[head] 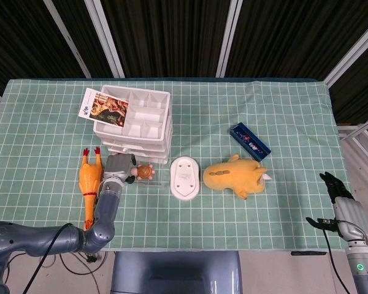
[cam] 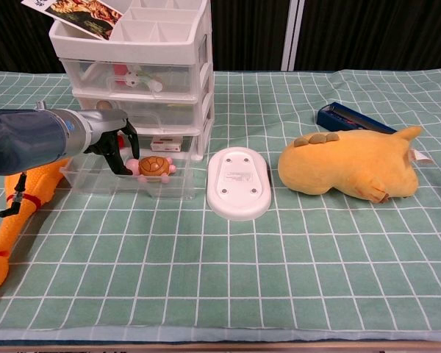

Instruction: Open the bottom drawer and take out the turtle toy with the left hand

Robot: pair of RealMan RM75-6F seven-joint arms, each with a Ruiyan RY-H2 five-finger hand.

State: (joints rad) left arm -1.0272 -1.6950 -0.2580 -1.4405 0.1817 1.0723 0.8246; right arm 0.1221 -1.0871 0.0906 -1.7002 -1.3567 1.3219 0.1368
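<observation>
I have the left hand (cam: 116, 140) reaching into the pulled-out bottom drawer (cam: 103, 179), its dark fingers (cam: 122, 163) curled down just beside the turtle toy (cam: 151, 166); whether they touch it I cannot tell. The right hand (head: 338, 195) hangs off the table's right edge, fingers apart.

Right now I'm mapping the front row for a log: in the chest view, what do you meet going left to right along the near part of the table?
Rubber chicken → left robot hand → turtle toy → white oval case → yellow plush.
</observation>
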